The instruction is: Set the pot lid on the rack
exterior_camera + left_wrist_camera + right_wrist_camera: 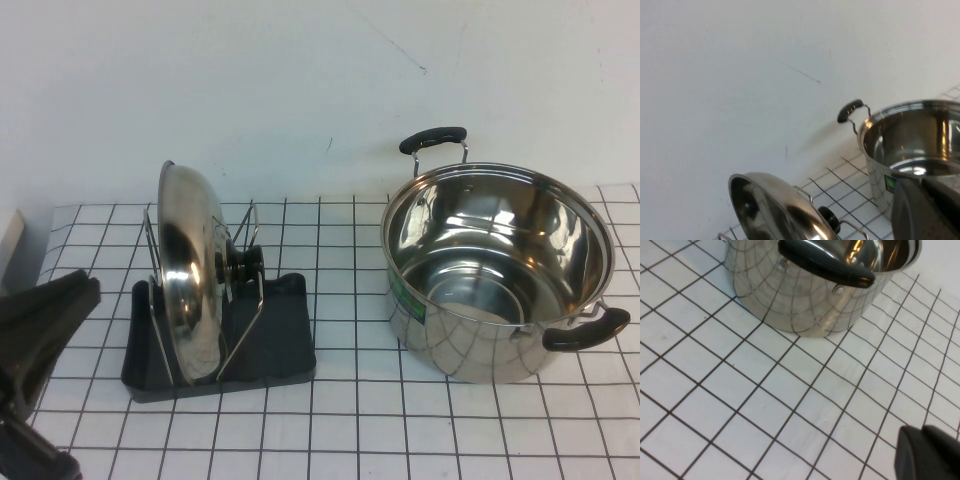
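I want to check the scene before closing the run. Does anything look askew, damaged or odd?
Nothing stands out. The pot lid stands on edge in the rack, held between its wire uprights. The pot sits upright beside it, apart. The left gripper is at the table's left edge; the right gripper hovers near the pot.

High view: raised on robot's side, angled down across the gridded table to the white back wall, mid-range. Left gripper at the table's left edge, below frame centre. Left wrist view: low, tilted up toward the wall, near the pot lid, sharing the pot with the other views. Right wrist view: close, steeply down at the table's right part; right gripper in its corner.
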`<state>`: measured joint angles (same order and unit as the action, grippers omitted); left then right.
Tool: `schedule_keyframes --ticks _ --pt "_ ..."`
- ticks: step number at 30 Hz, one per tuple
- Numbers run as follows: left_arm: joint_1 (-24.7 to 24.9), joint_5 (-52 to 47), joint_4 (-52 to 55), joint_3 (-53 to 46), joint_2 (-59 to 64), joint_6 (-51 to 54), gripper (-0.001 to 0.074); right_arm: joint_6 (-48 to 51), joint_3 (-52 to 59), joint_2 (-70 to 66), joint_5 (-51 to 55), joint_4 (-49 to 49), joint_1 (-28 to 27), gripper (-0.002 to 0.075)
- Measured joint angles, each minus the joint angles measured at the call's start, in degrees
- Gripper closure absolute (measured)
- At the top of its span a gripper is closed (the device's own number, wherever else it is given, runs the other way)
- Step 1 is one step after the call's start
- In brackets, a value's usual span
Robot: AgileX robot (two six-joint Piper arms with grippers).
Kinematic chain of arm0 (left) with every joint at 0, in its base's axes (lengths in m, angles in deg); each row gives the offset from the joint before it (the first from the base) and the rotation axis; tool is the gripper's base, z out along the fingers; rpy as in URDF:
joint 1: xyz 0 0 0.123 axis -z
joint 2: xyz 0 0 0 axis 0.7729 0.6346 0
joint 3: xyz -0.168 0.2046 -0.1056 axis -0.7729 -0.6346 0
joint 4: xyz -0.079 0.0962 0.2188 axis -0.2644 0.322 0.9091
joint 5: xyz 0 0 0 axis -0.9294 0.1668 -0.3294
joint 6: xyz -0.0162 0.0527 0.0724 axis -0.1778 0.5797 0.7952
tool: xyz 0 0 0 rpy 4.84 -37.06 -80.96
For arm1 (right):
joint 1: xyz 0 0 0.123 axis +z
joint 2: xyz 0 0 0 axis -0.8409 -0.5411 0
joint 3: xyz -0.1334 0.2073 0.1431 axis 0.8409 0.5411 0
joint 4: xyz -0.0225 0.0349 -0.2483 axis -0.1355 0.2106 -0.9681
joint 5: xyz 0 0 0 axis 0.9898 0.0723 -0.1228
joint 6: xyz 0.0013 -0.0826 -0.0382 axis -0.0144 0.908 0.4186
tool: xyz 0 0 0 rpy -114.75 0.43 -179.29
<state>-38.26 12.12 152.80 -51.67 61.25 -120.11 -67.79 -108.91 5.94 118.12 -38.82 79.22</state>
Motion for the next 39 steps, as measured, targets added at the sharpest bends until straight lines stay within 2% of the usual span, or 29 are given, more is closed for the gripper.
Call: schedule_keyframes --ticks 3,8,10,14,16,17,20,24,29,39 --pt "0.0 -2.8 -7.9 -2.8 -5.3 5.7 0.0737 0.0 0.0 0.0 0.2 0.0 0.0 0.0727" --pt "0.0 -14.2 -39.6 -9.2 -16.2 23.8 0.0737 0.0 0.0 0.0 0.2 0.0 0.0 0.0727" --pt "0.0 -21.7 -52.3 -11.5 -19.6 30.0 0.0737 0.0 0.0 0.0 0.2 0.0 0.0 0.0727" --pt "0.0 -45.2 -75.5 -13.8 -23.0 45.6 0.0737 0.0 0.0 0.0 0.2 0.0 0.0 0.0727" --pt "0.0 -56.3 -83.5 -15.0 -23.5 54.9 0.0737 0.0 0.0 0.0 0.2 0.0 0.0 0.0727" --pt "0.0 -58.8 -85.4 -15.7 -23.7 58.1 0.0737 0.0 0.0 0.0 0.2 0.0 0.0 0.0727" --pt "0.1 -57.3 -91.2 -18.9 -25.1 69.7 0.0737 0.0 0.0 0.0 0.2 0.0 0.0 0.0727" --pt "0.1 -46.4 -97.8 -23.9 -28.4 82.3 0.0737 0.0 0.0 0.0 0.2 0.0 0.0 0.0727" --pt "0.1 -39.7 -101.6 -28.4 -31.8 86.0 0.0737 0.0 0.0 0.0 0.2 0.0 0.0 0.0727" --pt "0.1 -43.2 -105.2 -30.0 -32.2 86.2 0.0737 0.0 0.0 0.0 0.2 0.0 0.0 0.0727"
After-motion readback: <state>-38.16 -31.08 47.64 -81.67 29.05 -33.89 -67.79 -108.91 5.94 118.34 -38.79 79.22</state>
